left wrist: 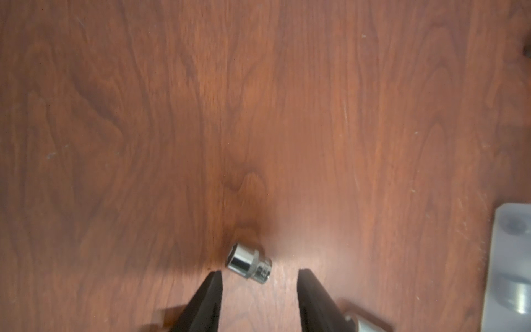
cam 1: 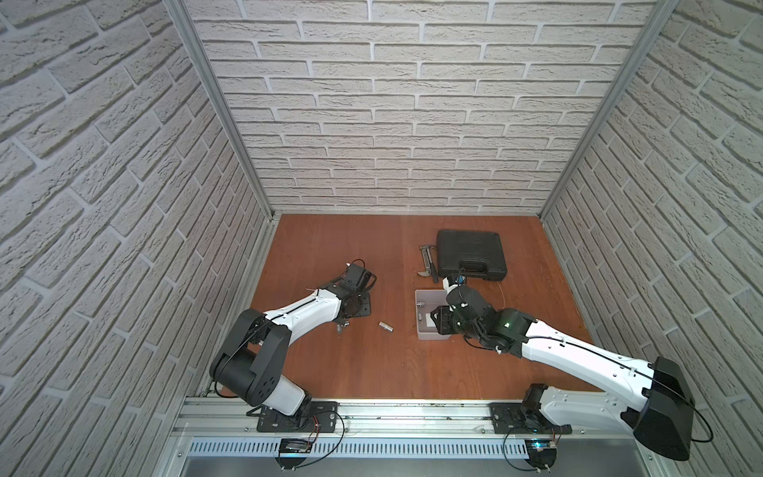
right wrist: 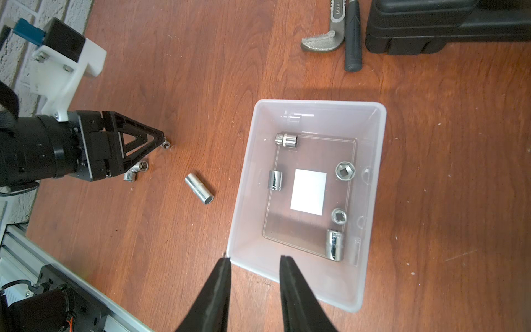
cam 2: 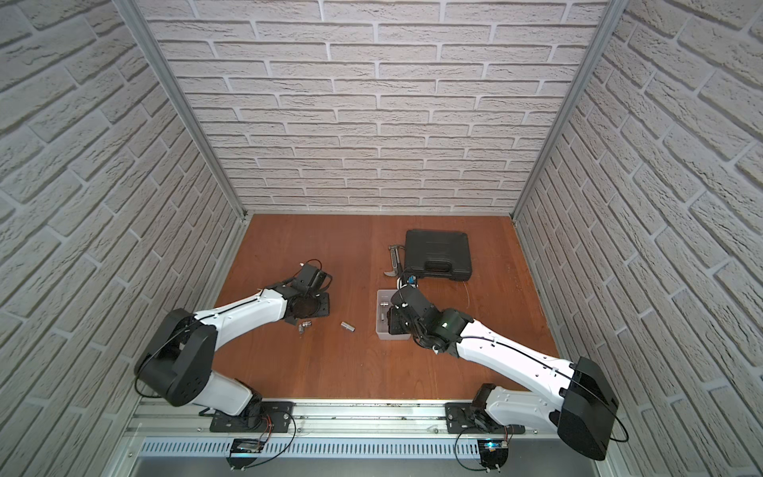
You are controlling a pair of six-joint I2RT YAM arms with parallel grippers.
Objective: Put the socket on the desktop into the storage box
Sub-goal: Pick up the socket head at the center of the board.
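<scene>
On the reddish-brown desktop (cam 1: 371, 371) a small chrome socket (left wrist: 249, 264) lies on its side just past the tips of my left gripper (left wrist: 260, 273). That gripper is open and empty, and its fingers do not touch the socket. Another socket (left wrist: 365, 323) lies beside one finger. A long socket (right wrist: 199, 188) (cam 1: 386, 326) rests between the left gripper and the storage box (right wrist: 316, 102). The translucent box holds several sockets around a white square. My right gripper (right wrist: 255, 260) hangs open and empty over the box's near rim.
A black tool case (cam 1: 470, 254) sits behind the box, with a wrench (right wrist: 319, 43) and a dark-handled tool (right wrist: 352, 37) along its left side. Two short sockets (right wrist: 136, 171) lie under the left gripper. Brick-pattern walls enclose three sides and an aluminium rail (cam 1: 413, 413) runs along the front.
</scene>
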